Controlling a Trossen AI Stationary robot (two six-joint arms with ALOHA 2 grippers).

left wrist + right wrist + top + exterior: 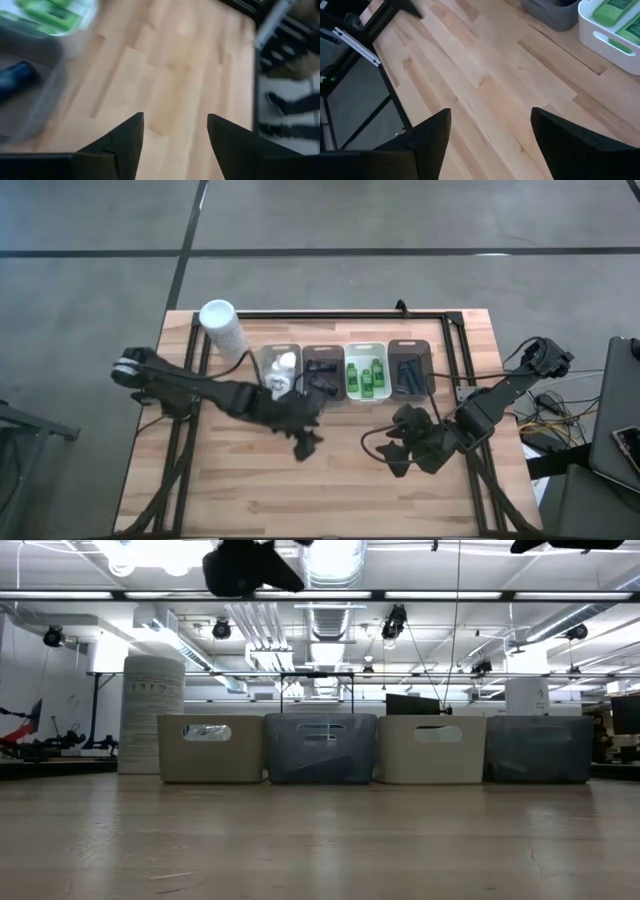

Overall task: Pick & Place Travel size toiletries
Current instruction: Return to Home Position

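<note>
**Two grippers empty over bare wood, toiletries sorted in four bins**

Four bins are sitting side by side in one row along the far edge of the worktop (250,490). One white cylinder (222,328) is standing at the far left corner, just beside the row.

- Left end bin (281,347): holding white puff packets (283,363); count unclear.
- Second bin (322,348): holding small black pieces (322,368), bunched, too dark to count. The left wrist view is also showing one blue tube (15,80) lying flat in a grey bin next to the white one.
- White bin (366,346): holding green bottles (365,377), several, exact number unclear. In the right wrist view they are lying flat.
- Right end bin (409,343): holding dark sticks (408,372), lying along the bin, long axis running from the far edge towards the near edge.

Left gripper (305,442) is hanging over the middle of the worktop, on the near side of the second bin. Its fingers are spread wide and released, with nothing between them but bare wood (175,117).

Right gripper (397,455) is hanging over the worktop towards the right edge, on the near side of the right end bin. Its fingers are likewise spread wide, gripping nothing and touching nothing (491,111).
</note>
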